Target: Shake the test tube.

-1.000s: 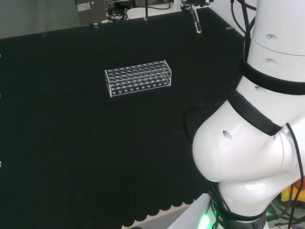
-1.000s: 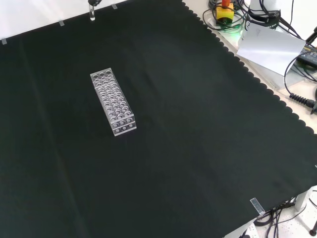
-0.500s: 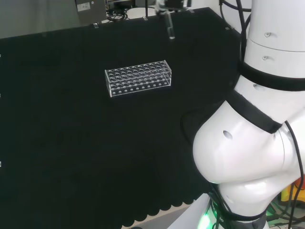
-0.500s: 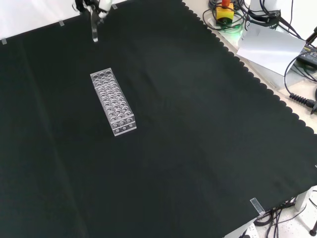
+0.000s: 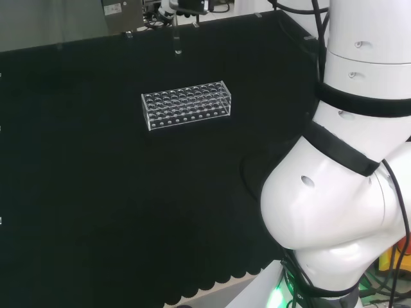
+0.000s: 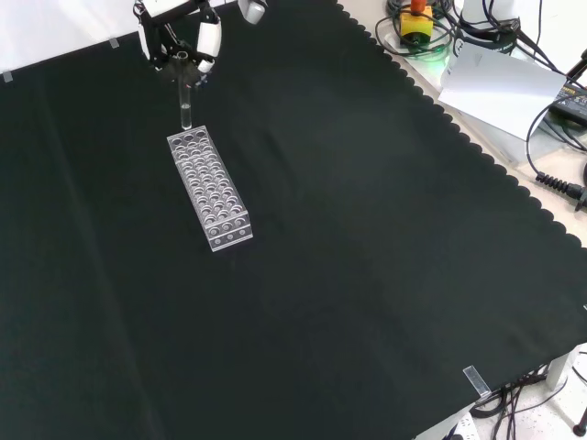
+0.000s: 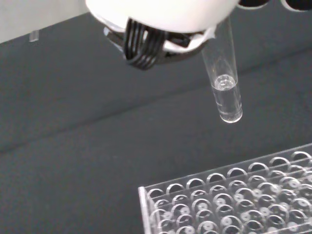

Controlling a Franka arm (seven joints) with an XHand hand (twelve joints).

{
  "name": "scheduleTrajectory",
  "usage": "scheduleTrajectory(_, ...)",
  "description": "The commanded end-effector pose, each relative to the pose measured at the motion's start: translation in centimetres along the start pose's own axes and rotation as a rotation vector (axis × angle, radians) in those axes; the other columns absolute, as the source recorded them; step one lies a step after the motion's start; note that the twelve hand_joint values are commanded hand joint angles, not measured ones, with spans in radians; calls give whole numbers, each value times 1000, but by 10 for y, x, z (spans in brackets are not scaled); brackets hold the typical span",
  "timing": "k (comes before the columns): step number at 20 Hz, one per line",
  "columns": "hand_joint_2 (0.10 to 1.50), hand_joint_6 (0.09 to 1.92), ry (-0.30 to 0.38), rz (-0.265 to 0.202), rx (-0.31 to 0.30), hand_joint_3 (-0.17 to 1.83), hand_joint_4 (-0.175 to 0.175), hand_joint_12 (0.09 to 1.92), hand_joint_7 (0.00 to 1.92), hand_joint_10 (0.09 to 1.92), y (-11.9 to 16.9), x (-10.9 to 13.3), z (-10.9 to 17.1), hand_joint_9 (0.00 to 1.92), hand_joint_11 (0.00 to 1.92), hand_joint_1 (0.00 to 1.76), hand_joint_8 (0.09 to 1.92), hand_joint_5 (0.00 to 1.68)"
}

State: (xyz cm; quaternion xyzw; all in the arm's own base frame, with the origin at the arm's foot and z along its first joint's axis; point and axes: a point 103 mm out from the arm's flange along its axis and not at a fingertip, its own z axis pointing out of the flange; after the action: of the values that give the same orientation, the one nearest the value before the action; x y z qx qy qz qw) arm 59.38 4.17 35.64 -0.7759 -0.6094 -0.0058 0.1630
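Front view is showing the hand (image 6: 180,26) hanging at the top of the picture, above the far end of a clear rack (image 6: 209,189) that is lying on the black cloth (image 6: 367,238). Its fingers are curling in around the upper end of a test tube (image 6: 185,99) and pinching it there. The tube is hanging nearly upright below the hand, and its rounded lower tip is appearing just above the far short end of the rack; whether the tip is touching the rack cannot be told from this angle.

From the head view, the hand (image 5: 183,6) is sitting at the upper edge, beyond the rack (image 5: 186,105), and the tube (image 5: 176,37) is hanging clear of the rack, its tip appearing over bare cloth (image 5: 96,192) on the rack's far side. The arm's big white links (image 5: 347,167) are standing well to the right of the rack.

At the wrist, the tube (image 7: 223,83) is slanting out from under the white palm (image 7: 161,14), and a little clear liquid is sitting in its bottom part. The rack (image 7: 234,200), with its rows of round holes, is lying below the tube's tip and apart from it, with dark cloth (image 7: 73,131) showing between them. The holes seen there are looking empty.
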Motion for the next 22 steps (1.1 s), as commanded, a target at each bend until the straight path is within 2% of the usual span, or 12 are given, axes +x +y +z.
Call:
scheduleTrajectory(1,661,477,-13,-11,1,602,-175,905,1748,418,0,-1,0,1657,1197,1228,450,1360)
scheduleTrajectory(5,661,477,-49,43,1,602,-175,906,1748,417,1,-31,0,1657,1197,1228,450,1360)
scheduleTrajectory(14,660,477,-163,246,-40,602,-175,906,1747,417,0,-131,-16,1657,1196,1228,451,1360)
scheduleTrajectory(18,660,477,-162,359,-67,602,-175,906,1747,417,-5,-181,-32,1657,1196,1228,451,1360)
scheduleTrajectory(22,660,477,-163,405,-93,602,-175,907,1746,417,-8,-201,-43,1657,1196,1228,451,1360)
